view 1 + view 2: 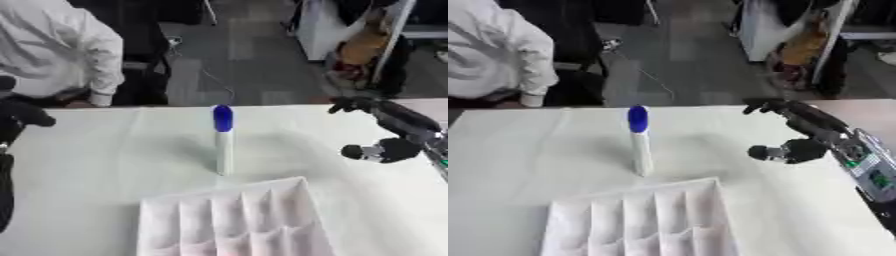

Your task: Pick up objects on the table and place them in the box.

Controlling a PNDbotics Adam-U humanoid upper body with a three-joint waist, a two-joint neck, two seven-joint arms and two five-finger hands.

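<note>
A white tube with a blue cap [223, 142] stands upright mid-desk [87, 165], just behind the white divided box [232, 220], whose front is cut off at the bottom edge. The right hand [798, 132] hovers well to the right, fingers relaxed and holding nothing. The left hand [19, 117] is only a dark blur at the left edge, so I can't tell about its fingers.

Bare table [105, 165] around upright bottle [223, 142].
</note>
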